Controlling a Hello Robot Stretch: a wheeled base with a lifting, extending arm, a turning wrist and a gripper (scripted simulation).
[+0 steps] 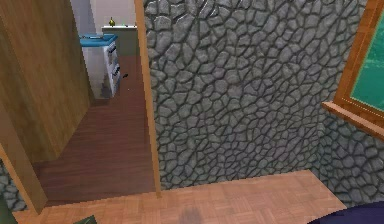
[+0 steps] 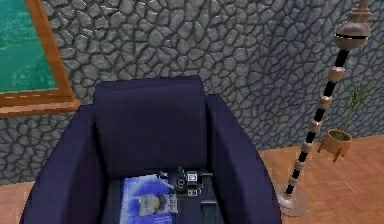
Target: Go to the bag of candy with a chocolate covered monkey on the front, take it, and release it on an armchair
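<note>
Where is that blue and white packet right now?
In the arm side view's lower middle, the blue and white packet lies on the dark armchair's seat, just left of the gripper.

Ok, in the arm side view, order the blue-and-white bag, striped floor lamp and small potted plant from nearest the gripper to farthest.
From the gripper:
1. Blue-and-white bag, on the seat of the dark armchair, just left.
2. Striped floor lamp, right of the armchair.
3. Small potted plant, beyond the lamp, by the stone wall.
</note>
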